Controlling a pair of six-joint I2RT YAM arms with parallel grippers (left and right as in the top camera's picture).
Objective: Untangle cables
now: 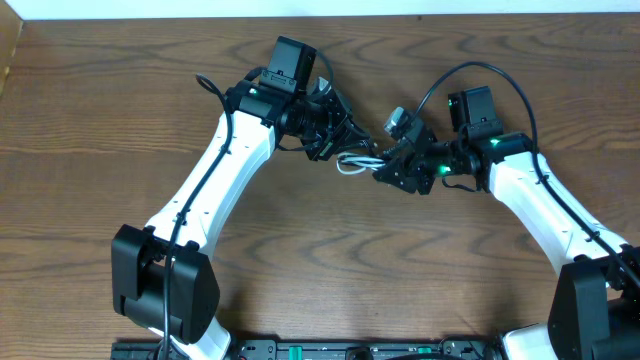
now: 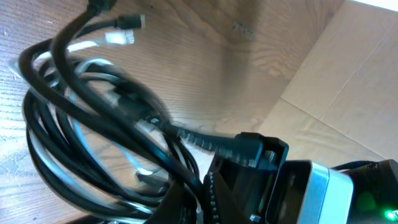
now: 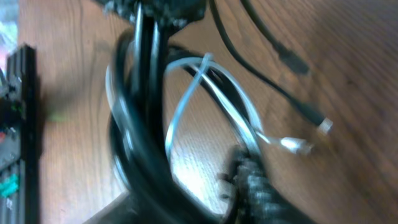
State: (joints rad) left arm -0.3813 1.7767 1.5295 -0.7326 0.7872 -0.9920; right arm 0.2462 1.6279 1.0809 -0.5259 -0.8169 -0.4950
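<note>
Just tangled black-and-white cables [image 1: 352,160].

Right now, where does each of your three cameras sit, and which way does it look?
Overhead: fixed above the table, looking straight down; both arms show, with the left gripper and right gripper at the cables.
Left wrist: on the left arm, close over the cables; own fingers unclear.
Right wrist: on the right arm, close on the cables, blurred; own fingers unclear.
Shared: all see the same black-and-white cables.
</note>
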